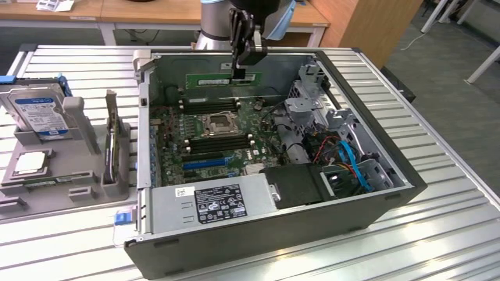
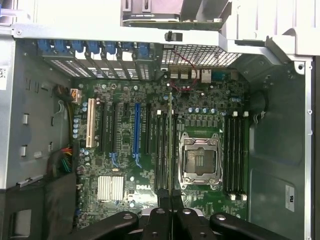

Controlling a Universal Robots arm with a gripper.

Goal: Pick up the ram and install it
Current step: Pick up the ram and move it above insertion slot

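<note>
The ram [image 1: 222,80] is a long green stick hanging level above the rear part of the open computer case [image 1: 390,193]. My gripper [image 1: 245,71] is shut a little right of its middle, well above the motherboard [image 1: 234,149]. In the wrist view the ram [image 2: 171,130] shows edge-on as a thin line between my fingertips [image 2: 159,212]. It hangs over the black memory slots [image 2: 161,150] beside the empty processor socket [image 2: 200,160]. A second bank of slots [image 2: 235,150] lies on the socket's other side.
A grey tray [image 1: 47,199] at the exterior view's left holds a hard drive [image 1: 39,114], a silver processor chip [image 1: 31,164] and an upright card [image 1: 113,143]. Inside the case are the power supply [image 1: 211,202], a drive cage [image 1: 312,111] and blue cables [image 1: 355,167].
</note>
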